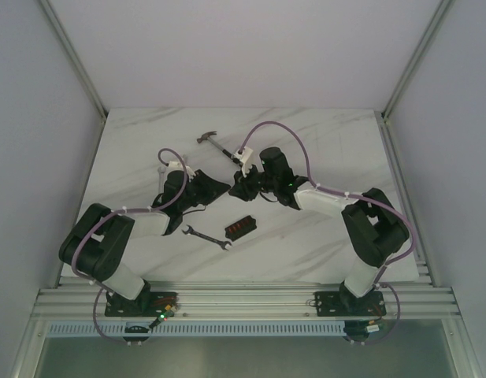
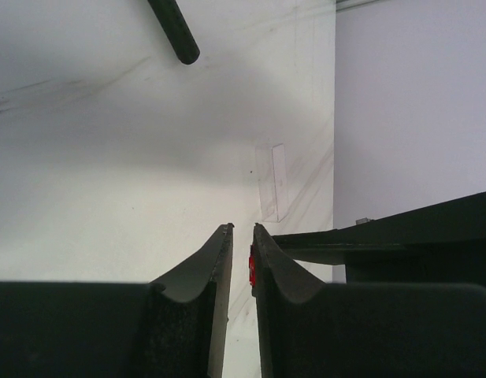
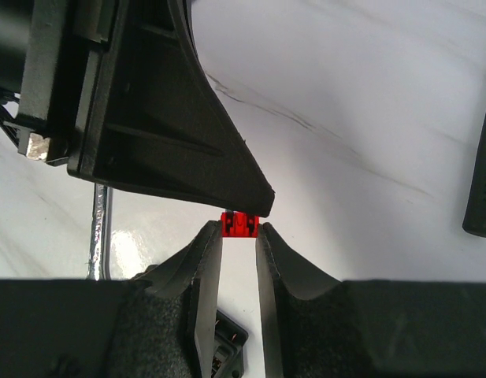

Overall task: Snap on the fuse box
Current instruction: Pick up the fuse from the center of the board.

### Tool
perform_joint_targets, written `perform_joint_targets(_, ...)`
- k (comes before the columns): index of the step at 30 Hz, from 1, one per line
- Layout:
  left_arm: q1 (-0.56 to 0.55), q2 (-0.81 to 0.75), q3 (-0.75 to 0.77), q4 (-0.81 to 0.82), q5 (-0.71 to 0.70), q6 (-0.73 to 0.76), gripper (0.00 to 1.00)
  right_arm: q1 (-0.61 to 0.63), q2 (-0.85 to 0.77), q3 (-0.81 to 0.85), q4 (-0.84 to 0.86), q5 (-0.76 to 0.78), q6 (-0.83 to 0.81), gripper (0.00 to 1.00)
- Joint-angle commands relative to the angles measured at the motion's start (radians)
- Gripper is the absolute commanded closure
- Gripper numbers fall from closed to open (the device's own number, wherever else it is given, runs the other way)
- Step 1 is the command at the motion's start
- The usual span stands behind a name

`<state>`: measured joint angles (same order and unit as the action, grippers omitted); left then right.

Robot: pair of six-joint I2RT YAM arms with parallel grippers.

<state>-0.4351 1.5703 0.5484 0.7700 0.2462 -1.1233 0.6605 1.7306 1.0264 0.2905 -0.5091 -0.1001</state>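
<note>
The fuse box (image 1: 241, 227), a small black box with red fuses in its top, lies on the table in front of both grippers. One corner of the fuse box (image 3: 228, 356) shows below the right fingers. My right gripper (image 3: 239, 226) is shut on a tiny red fuse (image 3: 239, 223) at its fingertips, above the table. My left gripper (image 2: 243, 227) meets it tip to tip, its jaws narrowly open around that red fuse (image 2: 251, 266). The fuse lies against the left gripper's right finger only. In the top view the left gripper (image 1: 225, 187) and right gripper (image 1: 239, 187) nearly touch mid-table.
A wrench (image 1: 205, 236) lies left of the fuse box, and a hammer (image 1: 215, 142) lies behind the grippers. The hammer's handle end (image 2: 176, 33) shows in the left wrist view. A clear flat plastic piece (image 2: 272, 181) lies on the marble near the table's edge.
</note>
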Motion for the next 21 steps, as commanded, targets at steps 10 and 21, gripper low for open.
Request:
perform_joint_targets(10,-0.004,0.007,-0.016,0.067,0.028,-0.042,0.86,0.008,-0.024,-0.012,0.045,-0.009,0.01,0.77)
perform_joint_targets(21,-0.01,-0.039,-0.041,0.098,0.022,-0.074,1.0,0.013,-0.074,-0.047,0.087,0.034,0.034,0.69)
